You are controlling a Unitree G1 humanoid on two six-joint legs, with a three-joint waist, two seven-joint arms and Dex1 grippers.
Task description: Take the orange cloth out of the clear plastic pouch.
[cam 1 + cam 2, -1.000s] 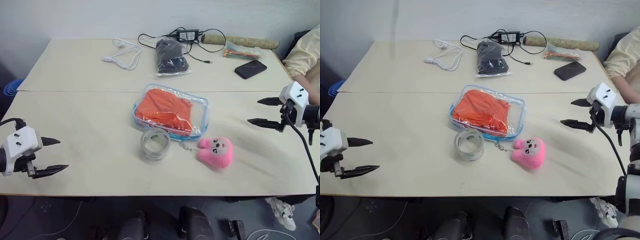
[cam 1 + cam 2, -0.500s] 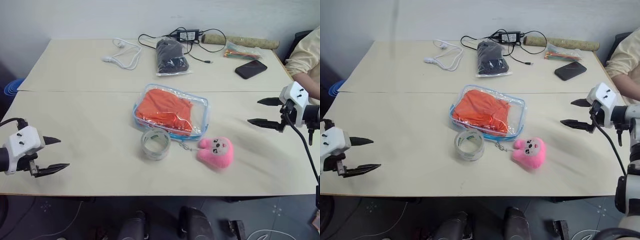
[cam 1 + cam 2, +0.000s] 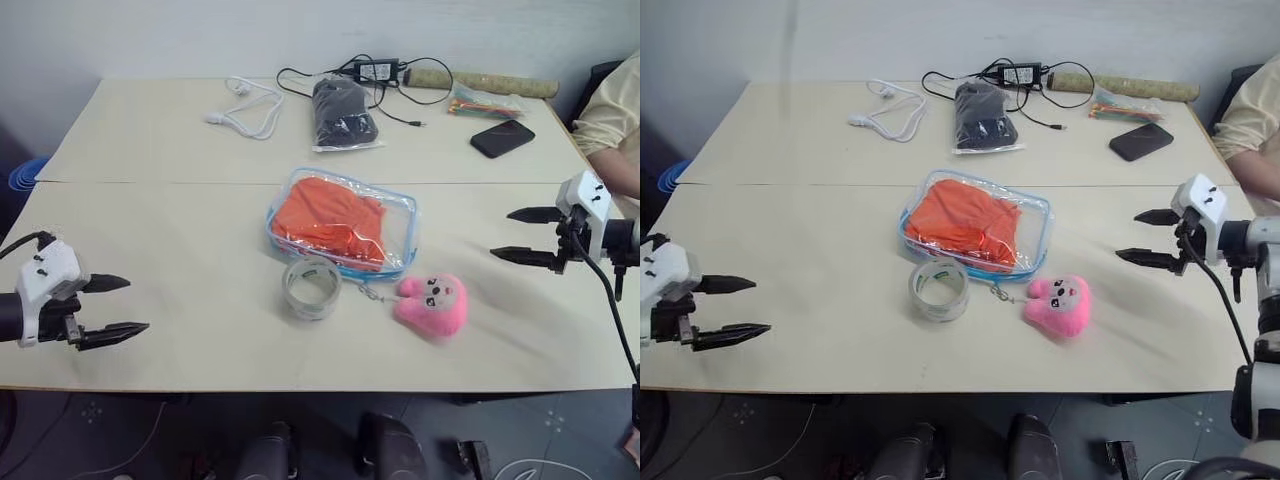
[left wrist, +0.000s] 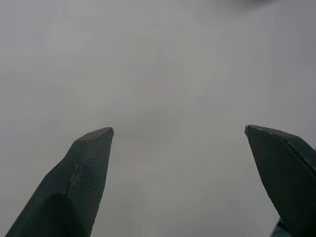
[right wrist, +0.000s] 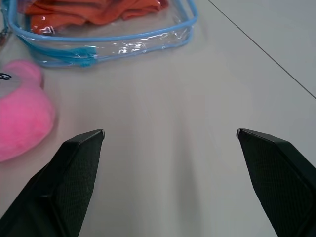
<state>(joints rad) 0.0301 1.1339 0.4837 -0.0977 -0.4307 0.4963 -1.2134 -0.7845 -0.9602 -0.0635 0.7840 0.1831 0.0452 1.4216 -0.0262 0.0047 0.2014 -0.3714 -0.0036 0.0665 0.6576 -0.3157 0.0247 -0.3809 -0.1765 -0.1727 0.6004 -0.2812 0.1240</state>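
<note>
The orange cloth [image 3: 328, 219] sits inside the clear pouch [image 3: 398, 243] mid-tabletop, while the left gripper [image 3: 113, 306] and right gripper [image 3: 523, 236], wide open and empty, flank it near the side edges, seemingly poised to approach.

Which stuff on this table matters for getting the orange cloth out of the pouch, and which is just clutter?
For the job: orange cloth; clear plastic pouch holding it, with its pink plush keychain.

Lying about: tape roll; bagged dark cloth; white cable; power adapter; phone.
</note>
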